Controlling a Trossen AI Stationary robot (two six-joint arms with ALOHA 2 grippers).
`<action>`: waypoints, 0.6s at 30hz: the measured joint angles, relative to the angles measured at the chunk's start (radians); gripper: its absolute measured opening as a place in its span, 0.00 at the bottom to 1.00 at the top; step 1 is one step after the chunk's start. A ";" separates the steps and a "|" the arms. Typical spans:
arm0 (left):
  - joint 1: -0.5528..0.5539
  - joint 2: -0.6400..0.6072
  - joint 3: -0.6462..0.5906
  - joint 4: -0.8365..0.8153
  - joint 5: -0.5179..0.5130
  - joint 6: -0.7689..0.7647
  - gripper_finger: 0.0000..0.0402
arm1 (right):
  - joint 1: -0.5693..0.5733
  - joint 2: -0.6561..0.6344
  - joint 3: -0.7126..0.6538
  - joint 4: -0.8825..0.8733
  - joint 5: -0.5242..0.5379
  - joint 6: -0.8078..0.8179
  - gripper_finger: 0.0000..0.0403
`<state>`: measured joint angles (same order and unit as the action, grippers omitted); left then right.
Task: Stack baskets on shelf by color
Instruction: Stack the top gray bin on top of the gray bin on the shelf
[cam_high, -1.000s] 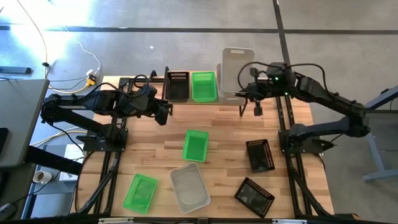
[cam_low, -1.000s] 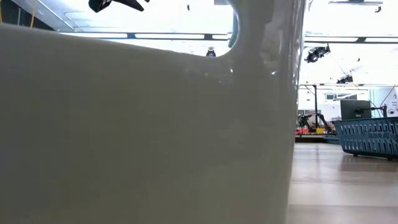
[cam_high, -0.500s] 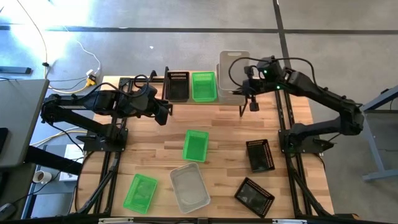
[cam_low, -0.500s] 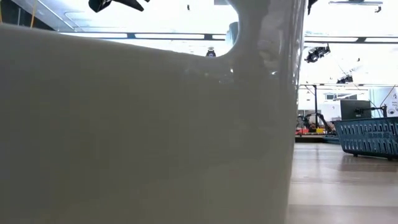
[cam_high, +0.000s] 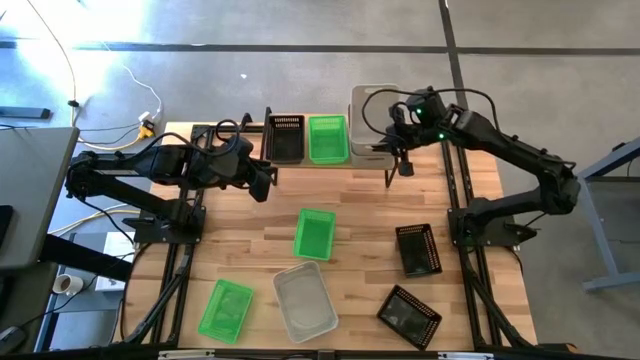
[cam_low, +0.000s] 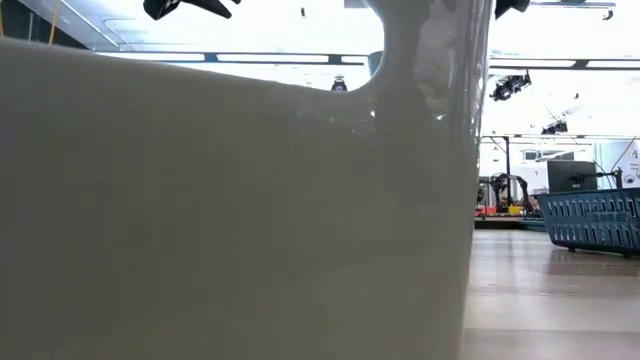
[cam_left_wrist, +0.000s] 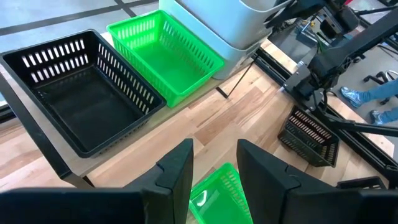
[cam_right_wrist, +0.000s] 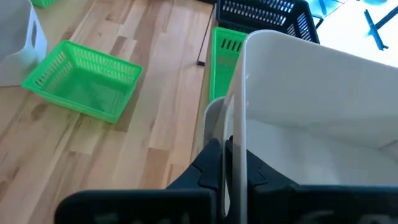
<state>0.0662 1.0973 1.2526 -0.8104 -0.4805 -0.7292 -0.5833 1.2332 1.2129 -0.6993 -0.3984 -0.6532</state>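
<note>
The shelf (cam_high: 330, 164) stands at the table's far edge. A black basket (cam_high: 286, 138) and a green basket (cam_high: 327, 138) sit side by side on it. My right gripper (cam_high: 396, 148) is shut on a whitish basket (cam_high: 372, 118) over the shelf's right end, above a second whitish basket (cam_left_wrist: 239, 34). On the table lie two green baskets (cam_high: 315, 233) (cam_high: 226, 310), a clear basket (cam_high: 305, 300) and two black baskets (cam_high: 418, 248) (cam_high: 409, 316). My left gripper (cam_high: 262, 182) hovers open, left of the shelf's front. My right gripper (cam_right_wrist: 231, 165) pinches the whitish basket's side wall at its rim (cam_right_wrist: 235, 134), one finger inside the basket and one outside. It comes from the table's right side. The basket stands upright over the lower whitish basket's rim (cam_right_wrist: 213, 112); whether it rests in it, I cannot tell.
The clear basket's wall (cam_low: 230, 200) stands close before the low camera and fills most of that view; a dark basket (cam_low: 592, 220) shows beyond it. Bare wood lies between the shelf and the middle green basket. The right arm's base frame (cam_high: 485, 225) stands beside the black baskets.
My right gripper has carried the whitish basket toward the table's left and far edge and down, so that the basket now stands lower over the shelf's right end. It has stayed shut on the wall. The left arm has kept still.
</note>
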 joint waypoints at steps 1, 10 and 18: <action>0.000 0.000 0.000 0.000 0.000 0.000 0.28 | 0.000 0.003 0.000 0.001 0.008 0.003 0.00; 0.000 0.000 0.000 0.000 0.000 0.000 0.28 | 0.000 0.010 0.000 0.008 0.076 0.036 0.00; 0.000 0.000 0.000 0.000 0.000 0.000 0.28 | 0.001 0.010 0.000 0.015 0.103 0.036 0.00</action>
<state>0.0662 1.0973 1.2526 -0.8104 -0.4805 -0.7292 -0.5827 1.2434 1.2129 -0.6848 -0.2955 -0.6172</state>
